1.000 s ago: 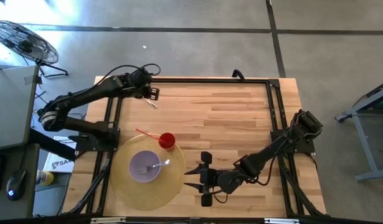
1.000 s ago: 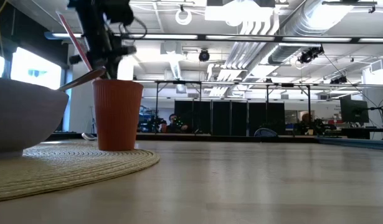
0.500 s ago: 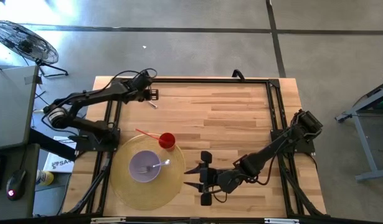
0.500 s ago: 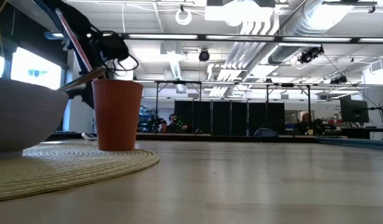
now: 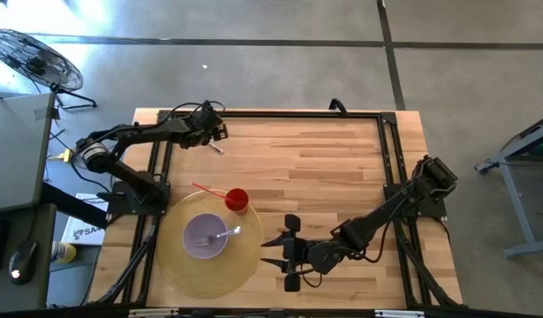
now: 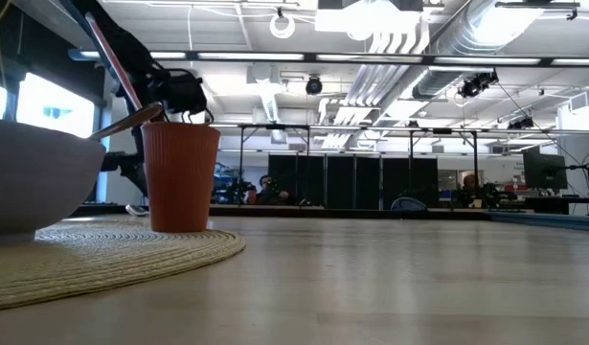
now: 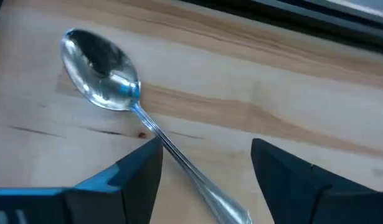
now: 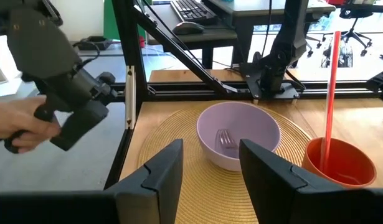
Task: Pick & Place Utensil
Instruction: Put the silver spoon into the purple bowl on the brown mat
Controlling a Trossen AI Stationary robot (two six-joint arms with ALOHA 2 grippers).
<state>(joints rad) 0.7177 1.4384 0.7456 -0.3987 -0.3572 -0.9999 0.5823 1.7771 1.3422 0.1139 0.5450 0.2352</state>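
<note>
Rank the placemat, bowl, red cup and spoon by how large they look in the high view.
1. Woven placemat, largest by far.
2. Lavender bowl, resting on the placemat.
3. Red cup, at the placemat's edge.
4. Spoon, just a thin sliver near the left gripper; smallest.

Robotics lab: exposed ceiling ducts (image 6: 409,43), computer desks (image 8: 253,9), concrete floor (image 5: 280,71).

Bare wood all around the spoon (image 7: 110,84), black frame rail (image 5: 297,115) just beside.
</note>
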